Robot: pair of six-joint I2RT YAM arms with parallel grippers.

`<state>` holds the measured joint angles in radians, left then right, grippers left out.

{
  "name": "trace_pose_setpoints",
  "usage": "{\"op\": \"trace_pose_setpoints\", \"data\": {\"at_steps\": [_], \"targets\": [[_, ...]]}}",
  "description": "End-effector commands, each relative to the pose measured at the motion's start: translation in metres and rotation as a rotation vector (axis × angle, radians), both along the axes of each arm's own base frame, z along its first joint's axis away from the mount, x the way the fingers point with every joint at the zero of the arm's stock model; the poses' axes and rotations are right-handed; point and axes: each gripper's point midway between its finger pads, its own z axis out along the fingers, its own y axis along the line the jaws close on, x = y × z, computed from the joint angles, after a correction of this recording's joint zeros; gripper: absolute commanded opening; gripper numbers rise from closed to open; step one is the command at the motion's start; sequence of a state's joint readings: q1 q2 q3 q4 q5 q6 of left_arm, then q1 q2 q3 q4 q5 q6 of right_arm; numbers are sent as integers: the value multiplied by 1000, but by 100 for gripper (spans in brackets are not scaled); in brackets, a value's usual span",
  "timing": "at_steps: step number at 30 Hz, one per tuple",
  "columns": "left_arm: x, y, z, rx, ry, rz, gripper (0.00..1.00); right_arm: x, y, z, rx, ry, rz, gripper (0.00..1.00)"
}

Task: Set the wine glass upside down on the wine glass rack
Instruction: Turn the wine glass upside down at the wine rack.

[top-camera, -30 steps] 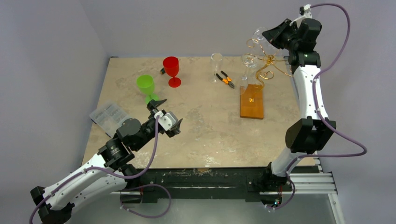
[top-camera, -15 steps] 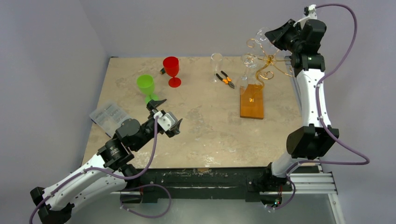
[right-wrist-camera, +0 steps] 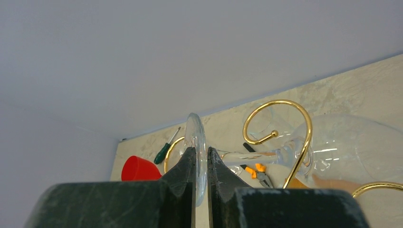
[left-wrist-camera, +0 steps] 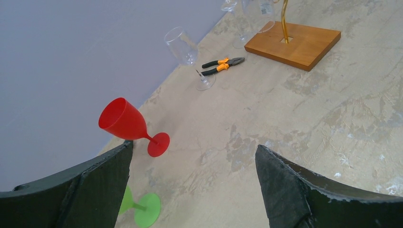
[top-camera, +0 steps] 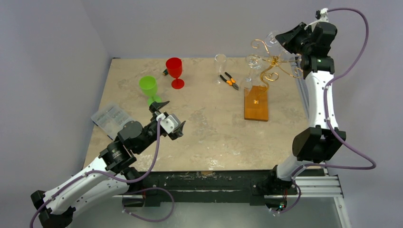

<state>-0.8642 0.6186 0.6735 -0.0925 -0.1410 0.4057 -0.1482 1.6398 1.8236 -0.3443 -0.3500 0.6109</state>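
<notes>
Wine glass point(right-wrist-camera: 342, 147): clear, held high above the tabletop point(top-camera: 214, 128), upside down. Its round foot is pinched edge-on between the closed fingers of the right end effector point(right-wrist-camera: 200, 159), with the bowl pointing down. The stem appears to pass through a spiral arm, though the wrist view cannot confirm contact.

Wine glass rack point(top-camera: 257, 102): thin gold wire stem with curled arms, upright on a flat rectangular orange-brown wooden base at the far right of the tabletop.

Gold wine glass rack point(top-camera: 274, 60), orange-brown base point(top-camera: 256, 105), red goblet point(top-camera: 174, 66), green goblet point(top-camera: 148, 85)
</notes>
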Motion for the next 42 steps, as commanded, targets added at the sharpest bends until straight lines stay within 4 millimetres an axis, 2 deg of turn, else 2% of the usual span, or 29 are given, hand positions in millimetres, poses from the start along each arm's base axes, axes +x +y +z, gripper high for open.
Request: {"op": "trace_pose_setpoints", "data": {"at_steps": [1,11,19,29,42], "targets": [[0,-2,9,-35,-23,-10,97,-14,-6,55,-7,-164,-15,0],[0,-3,8,-31,-20,-14,97,-12,-18,58,16,-170,-41,0],[0,-3,6,-28,-17,-14,97,-2,-25,61,25,-178,-70,0],[2,-6,3,-16,-9,-16,97,14,-29,61,38,-186,-82,0],[1,-7,3,-19,-11,-22,97,13,-27,69,50,-195,-72,0]]}}
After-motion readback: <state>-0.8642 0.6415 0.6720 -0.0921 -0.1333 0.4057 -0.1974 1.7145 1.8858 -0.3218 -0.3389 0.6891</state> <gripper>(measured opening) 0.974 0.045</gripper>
